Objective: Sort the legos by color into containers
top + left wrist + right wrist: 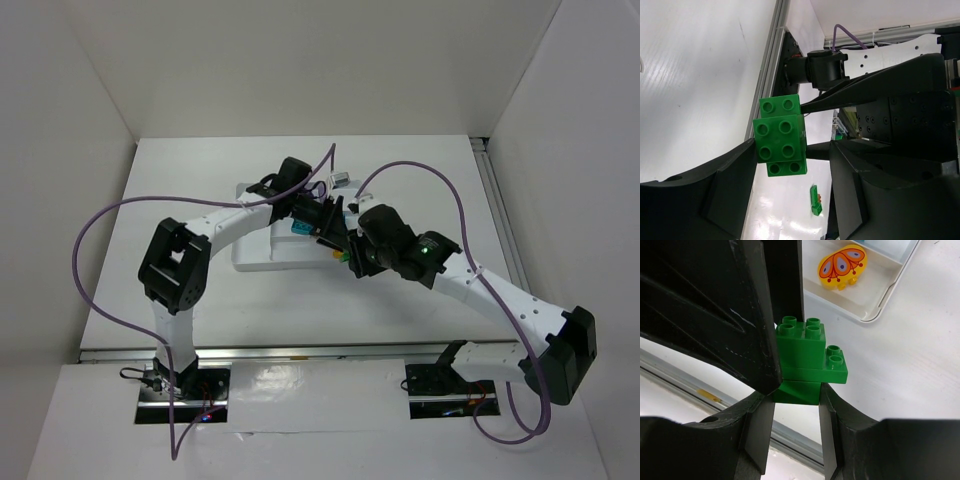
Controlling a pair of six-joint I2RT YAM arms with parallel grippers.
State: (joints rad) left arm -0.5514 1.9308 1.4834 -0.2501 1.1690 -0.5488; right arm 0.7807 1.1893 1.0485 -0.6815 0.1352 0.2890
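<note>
A green lego stack [807, 357] is gripped by the right end effector [796, 402]. Its bottom brick is pinched snugly between both fingers, and the studded bricks stand out above the fingertips. The left end effector [795, 167] is set right up against the same stack. One finger [715, 200] is pressed to the stack's side, while the other is parted from it by a clear gap, so those jaws are seen partly open with nothing clamped. The stack is held in the air above the desk [420, 180], near its middle, just beside the near right corner of the white tray [262, 255]. A yellow butterfly piece [842, 266] is seen lying in the tray's end compartment by that corner. A cyan piece [298, 228] is seen farther inside the tray.
</note>
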